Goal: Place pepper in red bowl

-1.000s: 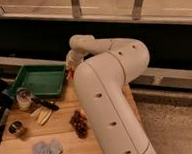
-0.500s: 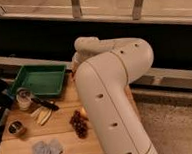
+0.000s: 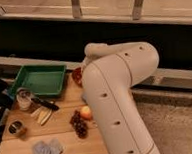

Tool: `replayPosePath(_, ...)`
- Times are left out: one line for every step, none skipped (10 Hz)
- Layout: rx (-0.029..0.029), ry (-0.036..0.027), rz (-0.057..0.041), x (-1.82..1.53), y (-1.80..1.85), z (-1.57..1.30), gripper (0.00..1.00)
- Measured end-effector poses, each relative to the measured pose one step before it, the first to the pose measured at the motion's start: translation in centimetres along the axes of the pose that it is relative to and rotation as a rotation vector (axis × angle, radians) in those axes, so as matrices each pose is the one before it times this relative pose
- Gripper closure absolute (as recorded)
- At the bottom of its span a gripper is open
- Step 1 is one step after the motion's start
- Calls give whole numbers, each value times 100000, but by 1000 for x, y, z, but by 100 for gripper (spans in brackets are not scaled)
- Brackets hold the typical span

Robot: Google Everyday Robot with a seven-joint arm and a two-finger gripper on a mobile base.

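My white arm (image 3: pixel 115 90) fills the middle of the camera view and bends away over the wooden table (image 3: pixel 64 136). A round red-orange shape, the red bowl (image 3: pixel 77 76), peeks out at the arm's left edge, just right of the green tray, and the arm hides most of it. The gripper lies behind the arm's far joint (image 3: pixel 96 49) and is out of sight. No pepper shows; it is hidden or out of view.
A green tray (image 3: pixel 39 80) sits at the table's back left. In front of it are a glass jar (image 3: pixel 24 99), a dark knife (image 3: pixel 45 103) and banana pieces (image 3: pixel 42 116). Dark grapes (image 3: pixel 79 124), a peach-coloured fruit (image 3: pixel 86 112), a small tin (image 3: pixel 16 129) and a grey cloth (image 3: pixel 46 150) lie nearer. A dark counter wall runs behind.
The arm's far joint has drifted a little to the right and lower over the back of the table. The things on the table have not moved.
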Motion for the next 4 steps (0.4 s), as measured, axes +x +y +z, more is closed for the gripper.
replayPosePath(-1428, -1076, -3, -322, 581, 142, 20)
replayPosePath(-192, 83, -296, 79, 271, 114, 20)
replayPosePath(15, -79, -46, -42, -28, -48, 20)
replayPosePath(91, -119, 221, -77, -234, -76, 20)
